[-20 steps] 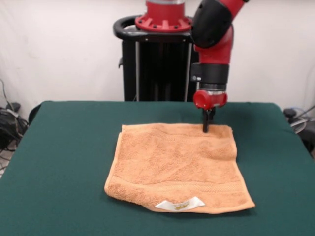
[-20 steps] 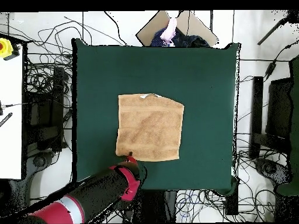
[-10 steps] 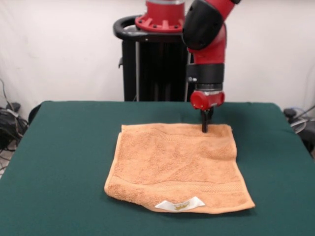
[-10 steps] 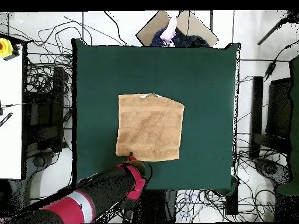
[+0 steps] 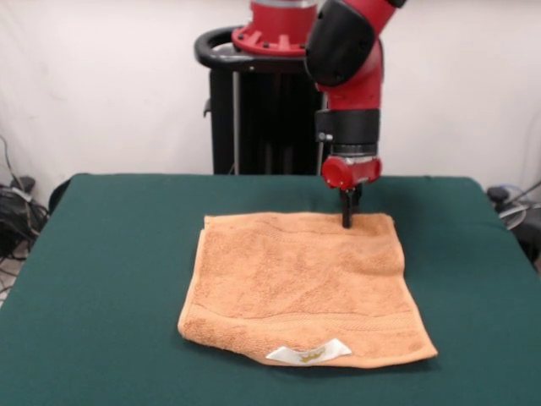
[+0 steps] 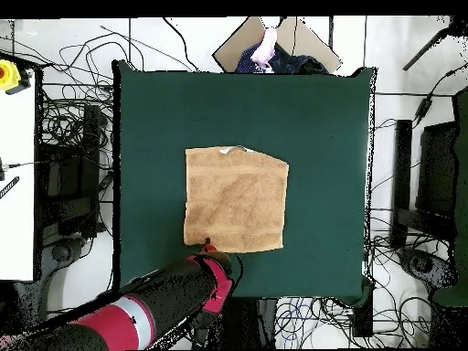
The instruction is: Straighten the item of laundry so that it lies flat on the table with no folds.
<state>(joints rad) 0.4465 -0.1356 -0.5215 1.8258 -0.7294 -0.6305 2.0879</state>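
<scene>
Already the towel (image 5: 304, 288) lies spread near the middle of the green desk (image 5: 101, 254), roughly square, with its white label (image 5: 308, 352) at the edge nearest the front camera and a woven band just behind that edge. Its outline is not quite true: the side edges slant, and the near edge looks slightly thick and rolled at the label corner, so some fold may remain there, though I cannot be sure. The pincer (image 5: 347, 222) stands upright at the towel's far edge, close to one far corner, its dark tip down on or just above the cloth; whether it is open, closed or pinching terry I cannot tell from either view. In the overhead view the arm reaches that spot but leaves the tip in sight. The main risk, as I judge it, is dragging: if the tip presses on the cloth and moves sideways or lifts with fabric caught, the far edge could bunch or fold over, undoing the flat lie. A pull toward the pedestal could also skew the whole towel across the felt.
</scene>
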